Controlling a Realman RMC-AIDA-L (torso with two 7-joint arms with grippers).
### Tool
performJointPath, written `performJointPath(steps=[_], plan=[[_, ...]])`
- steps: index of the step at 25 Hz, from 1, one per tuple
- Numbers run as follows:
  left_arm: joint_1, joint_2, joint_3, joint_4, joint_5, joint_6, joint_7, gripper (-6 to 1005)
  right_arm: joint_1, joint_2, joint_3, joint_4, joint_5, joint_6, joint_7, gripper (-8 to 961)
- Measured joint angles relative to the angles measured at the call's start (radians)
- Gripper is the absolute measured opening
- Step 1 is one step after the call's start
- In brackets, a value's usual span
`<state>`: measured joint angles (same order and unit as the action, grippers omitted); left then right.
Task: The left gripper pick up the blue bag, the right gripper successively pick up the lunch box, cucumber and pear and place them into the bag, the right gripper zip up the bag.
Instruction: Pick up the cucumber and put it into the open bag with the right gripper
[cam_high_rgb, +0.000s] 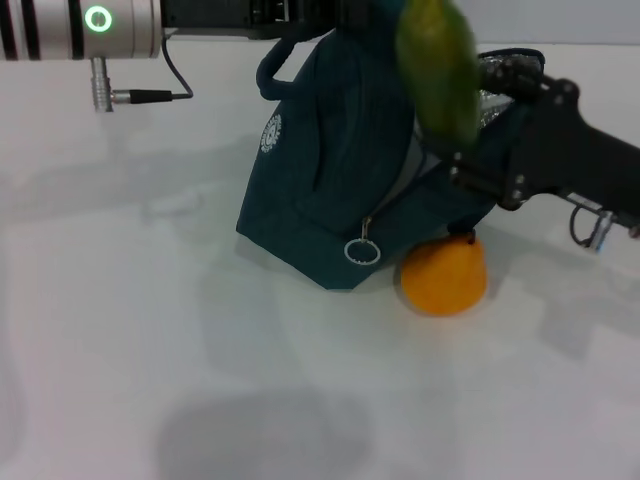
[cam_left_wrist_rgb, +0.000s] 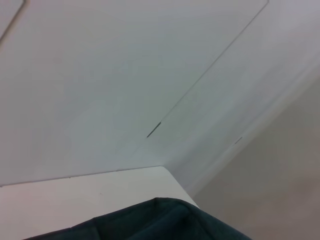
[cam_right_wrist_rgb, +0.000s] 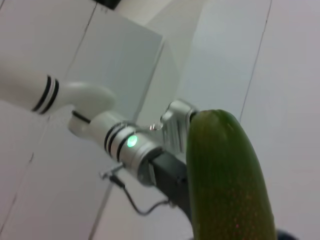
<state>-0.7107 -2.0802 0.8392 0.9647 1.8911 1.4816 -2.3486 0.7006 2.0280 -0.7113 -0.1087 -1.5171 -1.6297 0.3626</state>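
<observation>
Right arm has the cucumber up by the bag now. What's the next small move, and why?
Probably lower the cucumber into the blue bag. The right gripper holds it upright above the bag's open top, while the left arm is up at the bag's top. The pear lies on the table beside the bag, so it comes afterwards.

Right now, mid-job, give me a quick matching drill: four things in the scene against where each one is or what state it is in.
Things:
1. cucumber
2. pear
3. blue bag
4. zipper ring

Places or states:
A. lying on the table against the bag's lower edge
B. held up at the top edge of the head view, its handle end out of frame
C. hanging at the bag's lower front corner
D. up in the air over the bag's open top, carried by the right hand

Pairs: 1-D, 2-A, 3-B, 4-C
</observation>
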Motion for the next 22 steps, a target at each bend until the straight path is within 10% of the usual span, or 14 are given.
performJointPath(steps=[22], plan=[[0.004,0.001,0.0,0.0,0.0,0.0,0.0,75,-0.034,-0.009,-0.08,-0.017,-0.009,0.144,0.056,639]])
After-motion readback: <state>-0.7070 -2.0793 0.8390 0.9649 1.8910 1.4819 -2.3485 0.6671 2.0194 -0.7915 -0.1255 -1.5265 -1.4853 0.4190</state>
